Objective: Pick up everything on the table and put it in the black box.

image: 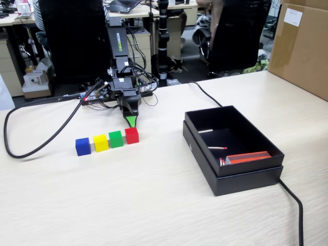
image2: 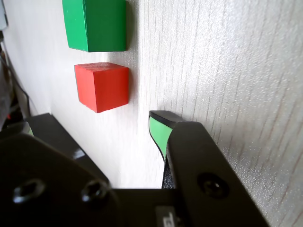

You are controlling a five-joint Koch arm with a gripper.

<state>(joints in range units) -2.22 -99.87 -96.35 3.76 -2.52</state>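
Nearest the fixed view's lens stretches the light beige wood-grain table. At about three o'clock on it sits the shallow matte black cardboard box, holding thin matchsticks and a flat orange-red matchbox. Left of centre, four small plain cubes form a tight row: blue cube, yellow cube, green cube, red cube. At twelve o'clock from the red cube, the black gripper with green-tipped jaws points down, just beside it, empty; whether its jaws are parted I cannot tell. A large brown cardboard carton stands at two o'clock.
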